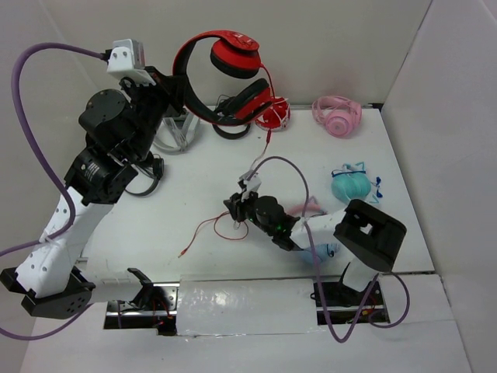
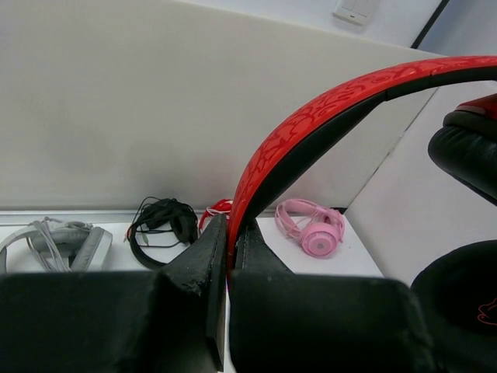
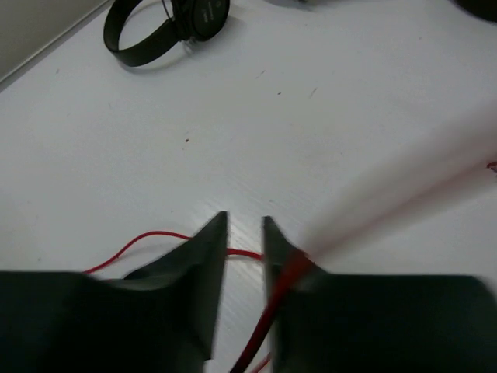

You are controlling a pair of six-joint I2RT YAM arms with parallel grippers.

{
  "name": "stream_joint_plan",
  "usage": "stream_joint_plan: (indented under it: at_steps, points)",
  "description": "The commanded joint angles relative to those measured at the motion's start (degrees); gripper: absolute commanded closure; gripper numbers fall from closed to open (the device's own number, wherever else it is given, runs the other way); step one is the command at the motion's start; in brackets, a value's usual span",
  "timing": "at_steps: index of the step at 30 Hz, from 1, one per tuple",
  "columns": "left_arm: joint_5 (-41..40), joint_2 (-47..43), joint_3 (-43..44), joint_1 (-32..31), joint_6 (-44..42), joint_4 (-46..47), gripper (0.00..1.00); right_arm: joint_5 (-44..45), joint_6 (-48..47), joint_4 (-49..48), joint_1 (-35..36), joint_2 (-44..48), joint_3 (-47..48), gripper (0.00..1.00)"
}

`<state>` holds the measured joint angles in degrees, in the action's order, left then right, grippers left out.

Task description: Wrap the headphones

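Legible text, brands, numbers: none. Small red marking (image 2: 488, 308) on black inner cushion (image 2: 454, 311) of red over-ear headphones (image 2: 311, 132): unreadable.

Right of the right gripper (image 3: 245, 221), the cable (image 3: 404, 194) smears into a pale blur. Beyond the left gripper (image 2: 233, 225), the headphones (image 2: 311, 132) run off-frame, earcups (image 2: 466, 151) cropped.

Bare white table (image 1: 194, 186) left of centre, thin red cable (image 3: 159, 235) looped mid-table, grey headset (image 1: 175, 136), black headphones (image 2: 159, 221), pink headphones (image 1: 338, 115) lining far edge, teal headset (image 1: 353, 184) at right edge
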<state>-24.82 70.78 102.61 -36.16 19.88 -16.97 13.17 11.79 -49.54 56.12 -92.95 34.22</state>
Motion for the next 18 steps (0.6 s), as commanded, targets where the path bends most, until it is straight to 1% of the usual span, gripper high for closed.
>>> stream_joint_plan:
  at_steps: [1,2,3,4,6,7,8,9,10,11,12,14,15,17,18]
  points:
    - [-2.2,-2.3,1.1,-0.2,2.4,6.2,1.0,-2.2,0.6,-4.0,0.1,1.1,1.6,0.79]
    - [-2.7,-2.3,0.9,-0.1,2.3,6.1,1.0,-2.0,0.7,-2.6,0.2,3.2,1.3,0.9]
    - [-2.9,-2.2,0.3,-0.1,3.0,5.5,1.0,1.0,2.3,1.4,-0.4,6.0,1.2,1.0]
    - [-2.8,-2.3,-0.3,-0.1,3.0,5.1,1.0,1.1,2.3,2.8,-1.0,6.0,0.7,1.0]
    - [-1.8,-3.0,-2.7,-0.2,6.2,3.3,1.0,2.2,3.8,4.1,-2.7,11.8,-1.4,1.0]
    - [-1.1,-3.5,-4.3,-0.1,7.4,2.6,1.0,2.3,4.8,4.8,-4.9,13.9,-3.8,1.0]
    - [0.0,-4.2,-6.2,-0.1,9.0,2.9,1.0,6.0,8.6,5.5,-5.8,18.4,-5.2,1.0]
    - [0.8,-5.6,-9.8,-0.2,9.7,3.4,1.0,7.5,10.0,7.0,-7.0,20.4,-6.4,1.0]
    - [1.5,-6.1,-11.4,-0.1,10.3,3.8,1.0,7.7,10.5,7.6,-8.4,22.7,-8.8,1.0]
    - [3.9,-6.6,-12.6,-0.1,12.2,2.9,1.0,7.6,11.7,8.7,-11.4,26.1,-9.4,1.0]
    - [5.2,-7.5,-14.4,-0.1,12.8,2.4,1.0,6.8,12.3,13.0,-13.0,27.3,-9.4,1.0]
    - [8.0,-8.5,-16.4,0.2,15.8,1.4,1.0,4.9,12.4,18.1,-16.9,28.3,-6.7,1.0]
    - [12.0,-9.7,-19.0,0.3,16.2,2.1,1.0,3.7,11.7,21.7,-17.6,27.7,-5.8,1.0]
    - [17.1,-11.0,-20.7,0.7,17.8,3.2,1.0,4.2,11.1,24.8,-18.9,24.2,-2.1,1.0]
    - [17.9,-11.0,-20.8,0.7,18.1,2.9,1.0,5.1,11.1,27.5,-19.4,22.7,-0.7,1.0]
